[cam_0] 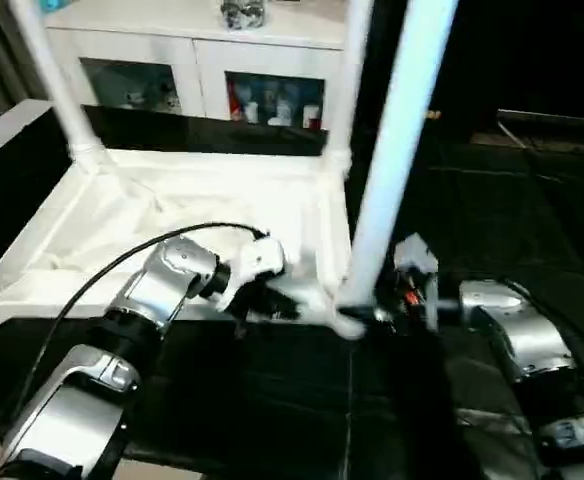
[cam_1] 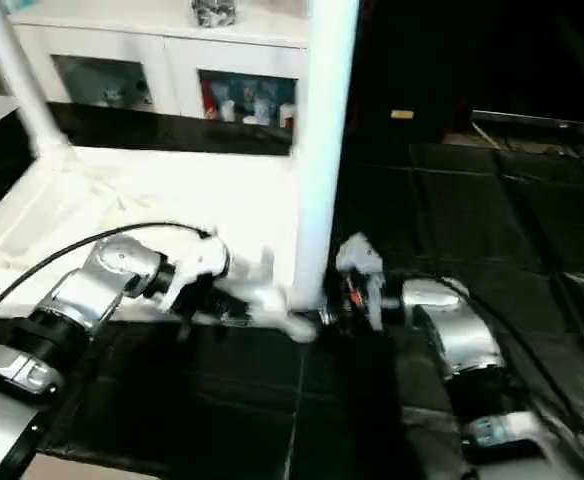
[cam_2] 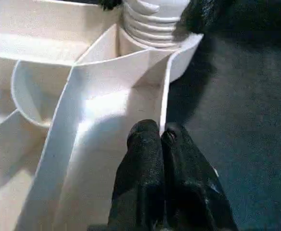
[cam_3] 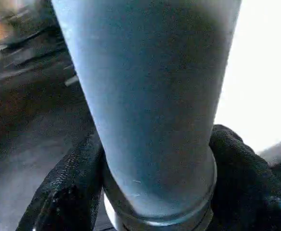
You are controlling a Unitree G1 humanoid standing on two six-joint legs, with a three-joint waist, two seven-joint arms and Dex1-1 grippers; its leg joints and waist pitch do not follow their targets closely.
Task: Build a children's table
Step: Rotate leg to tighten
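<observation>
Item one: the left pincer [cam_2: 160,137] is being held clenched on the thin upright rim [cam_2: 165,91] of the upturned table top [cam_0: 187,215], at the near edge, close beside the near right corner; its two black fingers [cam_2: 143,163] are being pressed together with the rim's edge caught between their tips.

Item two: the right pincer [cam_3: 155,159] is being kept clamped around the base of the near leg [cam_0: 397,150], with one black finger [cam_3: 70,187] on each side of the shaft, just above the leg's threaded collar. This leg is being held upright in the near right corner socket of the top.

Item three: the table top is lying with its ribbed underside up on a dark floor [cam_0: 492,220] of black mats, its ribs and a round socket wall being shown in the left wrist view.

Item four: two more white legs are standing upright at the far corners, the far left leg [cam_0: 57,85] leaning slightly and the far right leg [cam_0: 344,85] rising out of the frame.

Item five: a white cabinet [cam_0: 202,55] with glass doors is standing behind the table top, with coloured things being kept behind the glass; what they are cannot be told.
</observation>
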